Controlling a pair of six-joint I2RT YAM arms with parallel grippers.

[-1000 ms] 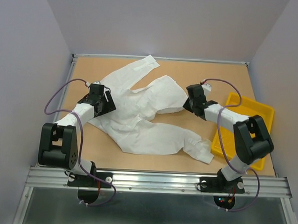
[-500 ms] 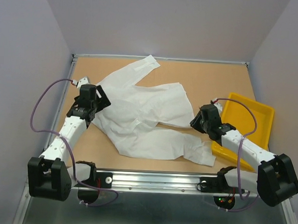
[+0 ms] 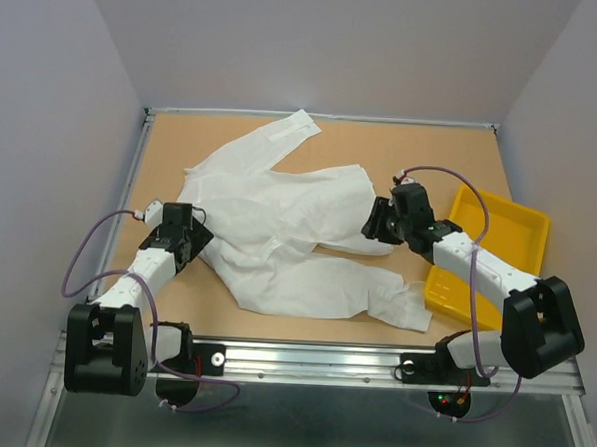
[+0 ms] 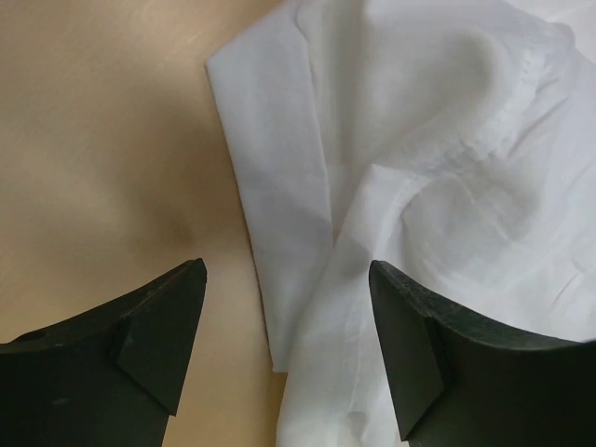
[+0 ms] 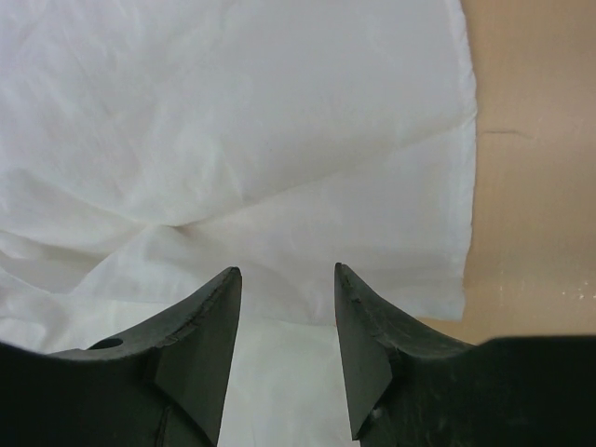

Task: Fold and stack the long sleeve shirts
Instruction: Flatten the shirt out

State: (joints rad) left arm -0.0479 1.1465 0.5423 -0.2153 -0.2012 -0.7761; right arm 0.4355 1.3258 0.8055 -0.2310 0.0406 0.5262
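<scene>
Inspection: the long sleeve shirt (image 3: 288,233) lay spread and wrinkled on the table (image 3: 432,150), beside the yellow tray (image 3: 499,219). No fold was made and nothing was stacked. The left gripper (image 4: 289,279) stood wide and empty at its edge. The right gripper (image 5: 284,279) was partly parted, apparently gripping nothing.

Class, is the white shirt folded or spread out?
Spread out: the shirt lies flat on the table, one sleeve reaching back, the other toward the tray.

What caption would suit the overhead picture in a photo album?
White long sleeve shirt lies spread on the table between left arm and right arm, yellow tray at right.
</scene>
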